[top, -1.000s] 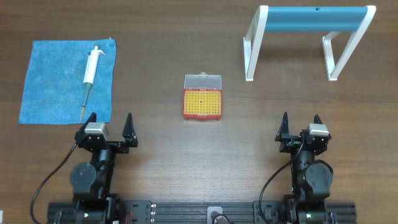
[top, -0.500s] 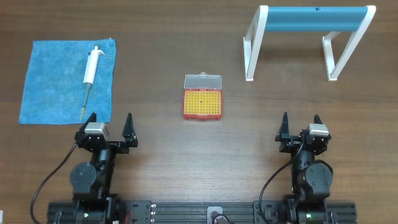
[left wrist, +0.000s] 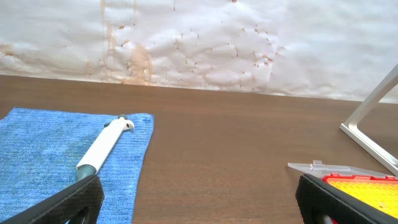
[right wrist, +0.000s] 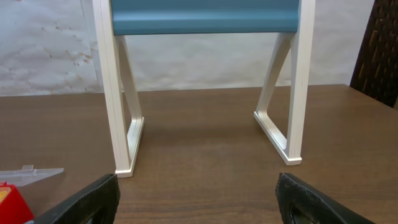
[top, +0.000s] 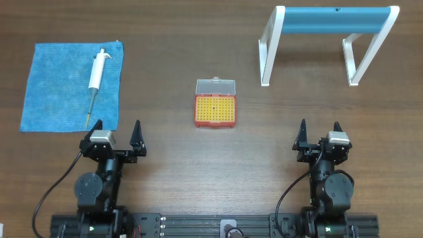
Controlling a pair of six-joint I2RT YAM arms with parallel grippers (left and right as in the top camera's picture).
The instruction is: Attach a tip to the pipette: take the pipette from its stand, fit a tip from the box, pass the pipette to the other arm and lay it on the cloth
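Observation:
The white pipette point(top: 97, 71) lies on the blue cloth point(top: 46, 92) at the table's left, with a yellow tip point(top: 88, 119) on its near end. From the left wrist the pipette point(left wrist: 102, 147) is seen resting on the cloth point(left wrist: 37, 149). The tip box point(top: 215, 110), red with yellow tips and its clear lid open, stands mid-table. The blue-and-white stand point(top: 330, 30) is at the back right. My left gripper point(top: 114, 134) is open near the front edge, just in front of the cloth. My right gripper point(top: 320, 134) is open at the front right, apart from everything.
The tip box point(left wrist: 354, 186) shows at the edge of the left wrist view, and the stand's white legs point(right wrist: 121, 124) rise ahead of the right gripper. Bare brown tabletop point(top: 264, 145) lies between the two arms.

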